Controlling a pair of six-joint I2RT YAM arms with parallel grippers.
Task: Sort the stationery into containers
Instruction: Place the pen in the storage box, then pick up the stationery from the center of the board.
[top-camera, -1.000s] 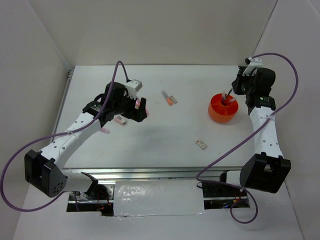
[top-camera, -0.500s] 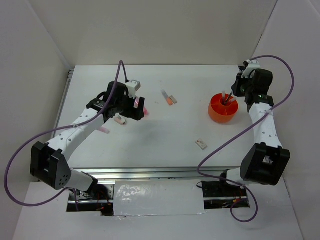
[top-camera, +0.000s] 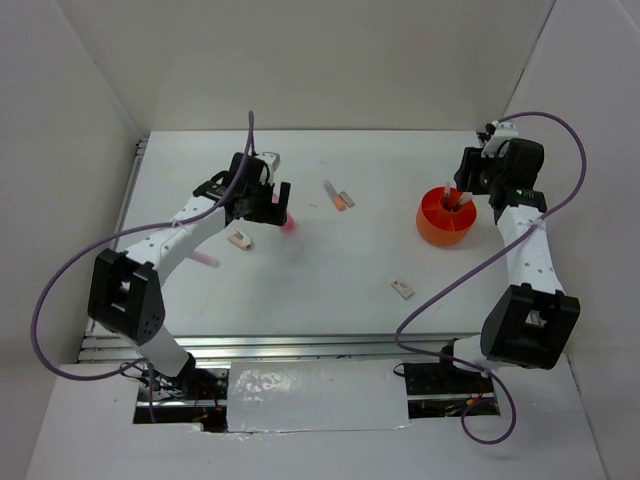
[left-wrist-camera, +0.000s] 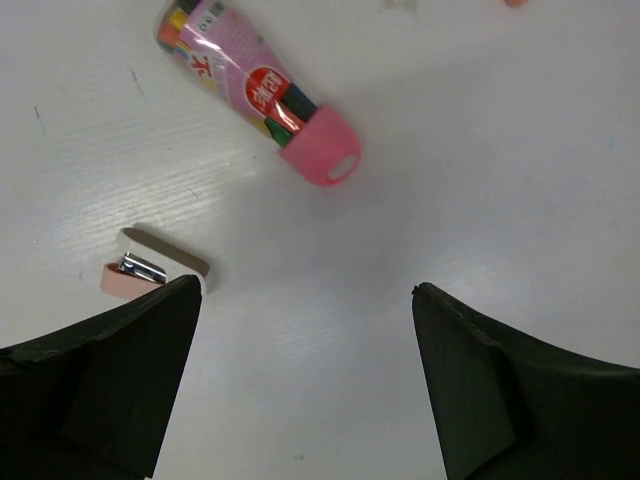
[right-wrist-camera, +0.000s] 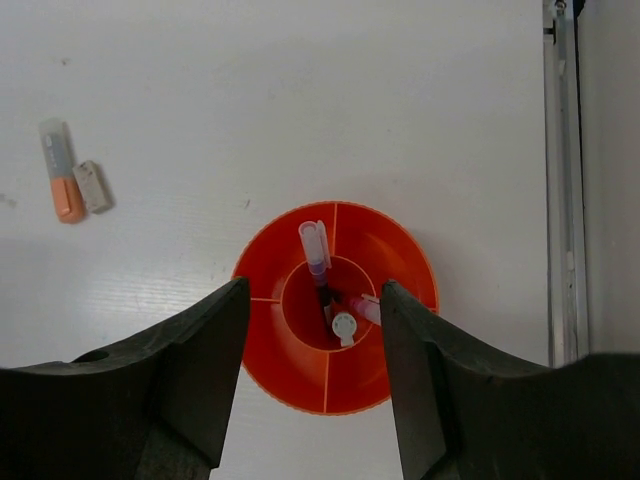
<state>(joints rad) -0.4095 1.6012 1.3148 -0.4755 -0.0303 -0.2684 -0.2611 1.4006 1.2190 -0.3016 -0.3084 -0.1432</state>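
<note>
Left wrist view: the left claw (left-wrist-camera: 305, 290) hangs open and empty over the counter (left-wrist-camera: 480, 160). The pink stubby tube (left-wrist-camera: 255, 95) lies at 11 o'clock, its long axis 10-to-4, cap end nearest. The right claw (right-wrist-camera: 312, 290), also open, hovers above the orange tub (right-wrist-camera: 375, 235).

Tub: you'll find the round orange plastic tub (right-wrist-camera: 300, 372) lower centre in the right wrist view, with a lilac pen (right-wrist-camera: 316, 252) standing in its inner ring.
Tube: your pink stubby tube (left-wrist-camera: 258, 90) lies flat, upper left in the left wrist view.
Stapler: a small pink-white stapler (left-wrist-camera: 150, 268) lies at left, apart from the tube.
</note>
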